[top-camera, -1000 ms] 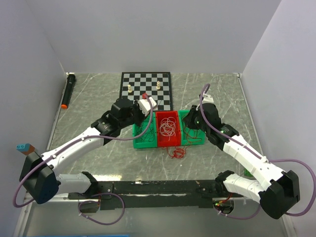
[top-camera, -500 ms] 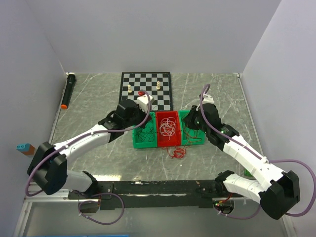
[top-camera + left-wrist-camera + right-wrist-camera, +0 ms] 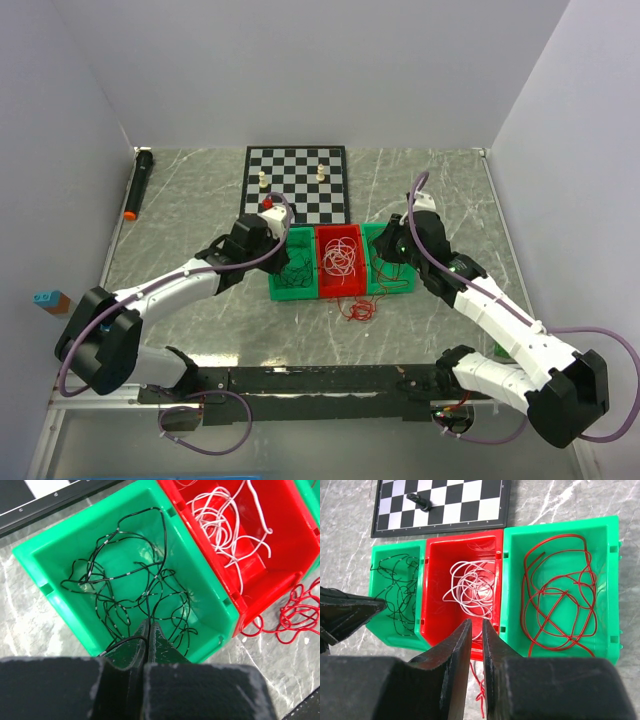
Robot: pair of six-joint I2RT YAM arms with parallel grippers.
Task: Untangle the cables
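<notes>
No text, label, brand, number or sign can be read anywhere

Left end effector [image 3: 148,626] closed, right one [image 3: 476,623] ajar.

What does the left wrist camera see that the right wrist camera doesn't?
Only the left wrist view: the loops of the red tangle lying on the table beside the bins; the right wrist view catches just a strand. Only the right wrist view: a second green bin holding red wires, and a dark chess piece on the chessboard. Both: the green bin of black wires and the red bin of white wires.
</notes>
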